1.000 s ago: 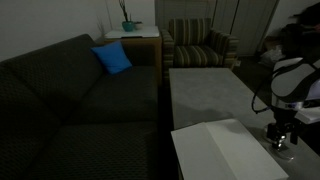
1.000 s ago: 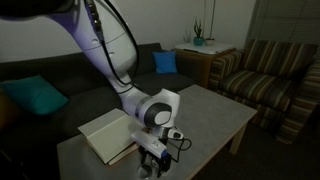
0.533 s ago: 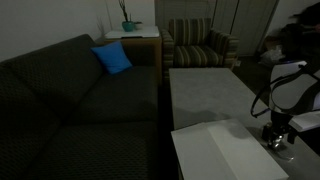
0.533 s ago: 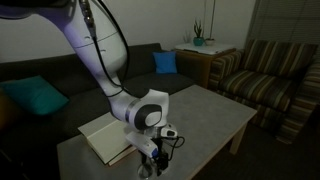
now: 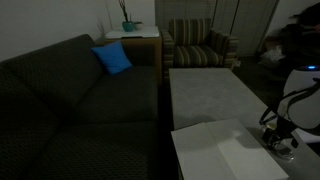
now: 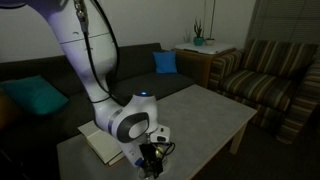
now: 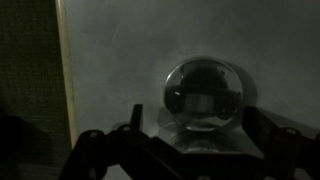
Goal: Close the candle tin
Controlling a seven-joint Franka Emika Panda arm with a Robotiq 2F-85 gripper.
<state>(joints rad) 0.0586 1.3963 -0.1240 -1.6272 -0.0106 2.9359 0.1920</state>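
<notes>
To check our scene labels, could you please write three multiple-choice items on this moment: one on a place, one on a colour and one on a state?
1. Where is the arm's dark pincer relative to the grey rectangular table?
A high above it; B low over it; C off to its side.
2. What colour is the square cushion on the dark fabric sofa?
A red; B blue; C yellow.
3. How does the pincer stand towards the small round silvery metal tin?
A shut on it; B shut, pressing its top; C open, apart from it.

Answers: 1 B, it hangs just above the tabletop. 2 B, the cushion is bright blue against the sofa. 3 C, in the wrist view the fingers stand wide apart with the tin ahead of them.
</notes>
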